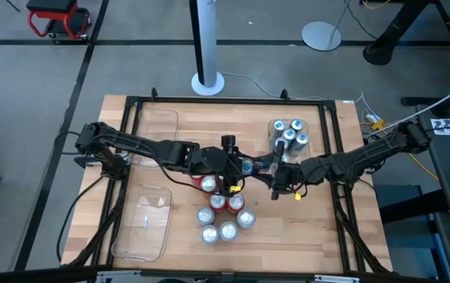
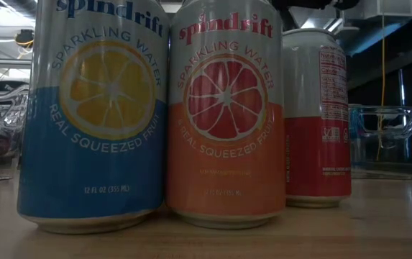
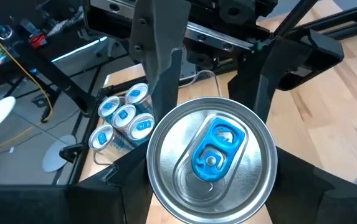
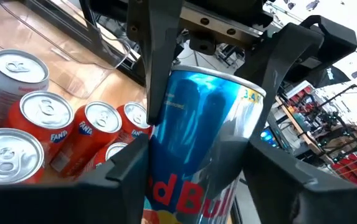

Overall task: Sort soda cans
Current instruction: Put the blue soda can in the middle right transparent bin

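A blue soda can (image 3: 212, 158), with a silver top and a blue tab, hangs over the table's middle (image 1: 248, 167) between both grippers. My left gripper (image 3: 212, 179) is shut on its top end. My right gripper (image 4: 194, 171) is open around its blue body (image 4: 197, 118) from the other side. Red and silver soda cans (image 1: 221, 211) stand upright in a cluster on the table just below. More blue soda cans (image 1: 287, 135) stand in a clear tray (image 1: 309, 149) at the far right. My left gripper pinches the can's wall just below the top rim (image 3: 155, 163) between its two fingers, coming about level from the table's left. The can's top faces this wrist, and the can is lifted clear of the table. My right gripper has the can's blue wall (image 4: 161, 177) between its two open fingers, toward the bottom end, coming about level from the table's right. The can points away from this wrist toward the left gripper's fingers (image 4: 156, 62). It is clear of the cans below.
Two clear trays lie on the left half, one far (image 1: 158, 127) and one near (image 1: 142, 224). A black frame (image 1: 331, 157) runs around the work area. In the low view three tall cans (image 2: 223, 115) fill the front, and a clear tray (image 2: 389, 140) stands behind at the right.
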### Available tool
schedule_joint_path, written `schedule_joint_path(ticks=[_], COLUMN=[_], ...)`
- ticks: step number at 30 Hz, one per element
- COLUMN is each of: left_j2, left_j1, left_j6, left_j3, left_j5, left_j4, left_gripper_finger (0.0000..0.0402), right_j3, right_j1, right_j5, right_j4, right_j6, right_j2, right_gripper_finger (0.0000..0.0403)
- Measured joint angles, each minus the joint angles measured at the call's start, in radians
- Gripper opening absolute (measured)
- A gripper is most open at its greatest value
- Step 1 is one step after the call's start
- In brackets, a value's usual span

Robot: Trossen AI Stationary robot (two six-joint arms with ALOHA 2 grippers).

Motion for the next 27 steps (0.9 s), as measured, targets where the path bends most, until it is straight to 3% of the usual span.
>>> schedule_joint_path(ticks=[4, 12, 16, 21, 27], left_j2=[0.0, 0.001, 0.002, 0.002, 0.002], left_j1=[0.001, 0.002, 0.002, 0.002, -0.006], left_j6=[0.0, -0.012, -0.009, -0.006, -0.001], left_j3=[0.0, 0.0, 0.0, 0.0, 0.004], left_j5=[0.001, 0.022, 0.021, 0.021, 0.027], left_j4=[0.004, 0.009, 0.016, 0.02, 0.047], left_gripper_finger=[0.0228, 0.0228, 0.0228, 0.0228, 0.0228], right_j3=[0.0, 0.0, 0.0, 0.002, -0.001], right_j1=[0.0, -0.004, -0.006, -0.006, -0.007], right_j5=[-0.003, -0.016, -0.011, -0.007, 0.016], right_j4=[0.001, -0.026, -0.025, -0.013, -0.078], right_j6=[0.0, 0.009, 0.013, 0.041, 0.058], right_j2=[0.001, 0.004, 0.004, 0.026, 0.042], right_gripper_finger=[0.0214, 0.0323, 0.0358, 0.0367, 0.0352])
